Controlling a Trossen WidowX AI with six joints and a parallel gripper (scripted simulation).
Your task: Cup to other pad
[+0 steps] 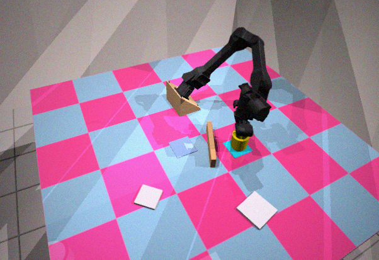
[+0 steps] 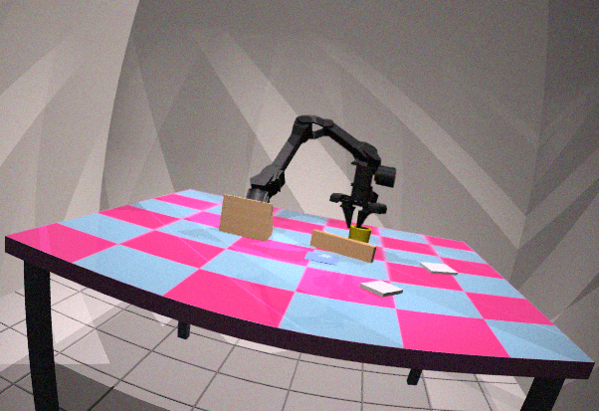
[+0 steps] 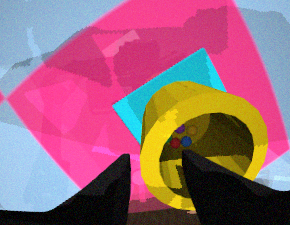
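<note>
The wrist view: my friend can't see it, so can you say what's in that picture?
A yellow cup with small coloured marbles inside stands on a turquoise pad, on a pink square of the checkered table. The gripper's two black fingers are parted around the cup's near rim, one outside it and one over the opening.

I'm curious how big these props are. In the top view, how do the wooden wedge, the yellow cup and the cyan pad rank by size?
1. wooden wedge
2. yellow cup and cyan pad: unsure, since the cup covers much of the pad and the gripper hides the cup's top.
</note>
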